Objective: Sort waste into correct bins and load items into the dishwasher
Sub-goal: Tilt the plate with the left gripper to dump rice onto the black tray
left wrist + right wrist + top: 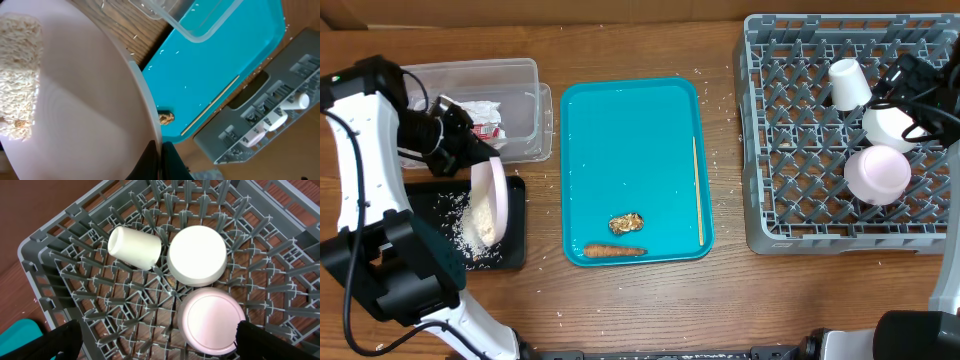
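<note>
One plate (492,200) is held on edge over the black tray (516,250), rim clamped by the left gripper (160,157), so rice (477,226) is shed there (some clings); the right gripper (160,345) is spread empty, well right.

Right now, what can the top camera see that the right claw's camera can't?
Only overhead: the left claw holding the plate of rice tilted over the black tray, the clear tub, the wooden stick. Only right wrist: its own black fingers close up. Both: the grey rack, the cup, two bowls, the teal tray, only a corner from the wrist.
</note>
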Controlling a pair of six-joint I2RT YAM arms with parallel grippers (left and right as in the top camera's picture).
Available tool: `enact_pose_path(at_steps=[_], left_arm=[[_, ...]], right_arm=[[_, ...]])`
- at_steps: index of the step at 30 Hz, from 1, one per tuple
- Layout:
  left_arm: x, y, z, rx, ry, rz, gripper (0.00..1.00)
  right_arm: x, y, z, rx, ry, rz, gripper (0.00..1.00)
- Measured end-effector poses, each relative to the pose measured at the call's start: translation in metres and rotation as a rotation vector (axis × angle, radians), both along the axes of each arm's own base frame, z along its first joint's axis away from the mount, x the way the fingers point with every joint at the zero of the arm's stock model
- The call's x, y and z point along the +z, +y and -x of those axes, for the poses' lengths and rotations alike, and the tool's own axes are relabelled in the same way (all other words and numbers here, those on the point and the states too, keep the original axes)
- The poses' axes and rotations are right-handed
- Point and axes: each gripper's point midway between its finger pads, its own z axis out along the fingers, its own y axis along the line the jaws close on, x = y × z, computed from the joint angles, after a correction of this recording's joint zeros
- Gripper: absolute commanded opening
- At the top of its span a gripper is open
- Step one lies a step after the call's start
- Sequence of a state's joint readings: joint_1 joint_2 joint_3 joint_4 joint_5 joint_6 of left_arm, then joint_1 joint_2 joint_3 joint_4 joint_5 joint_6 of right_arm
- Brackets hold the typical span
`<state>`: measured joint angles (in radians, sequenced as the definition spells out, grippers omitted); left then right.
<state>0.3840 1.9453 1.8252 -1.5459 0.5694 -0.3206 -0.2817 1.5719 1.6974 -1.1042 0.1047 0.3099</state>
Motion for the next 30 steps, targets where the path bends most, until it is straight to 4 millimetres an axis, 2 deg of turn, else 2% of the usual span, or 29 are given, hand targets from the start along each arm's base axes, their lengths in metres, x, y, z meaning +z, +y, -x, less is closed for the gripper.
enact_pose_path(at_steps=[11,20,30], left_arm=[[0.019,0.002,-0.001,-0.022,-0.123,0.142,0.04],[0.032,0.019,0.013,0.020,-0.158,0.233,0.04],[0.040,0.042,0.017,0.068,-0.239,0.275,0.04]], right_arm=[[0.000,0.000,0.000,0.000,0.000,0.000,1.00],[0.000,0.000,0.000,0.000,0.000,0.000,1.00],[0.000,0.000,0.000,-0.001,0.000,0.000,1.00]])
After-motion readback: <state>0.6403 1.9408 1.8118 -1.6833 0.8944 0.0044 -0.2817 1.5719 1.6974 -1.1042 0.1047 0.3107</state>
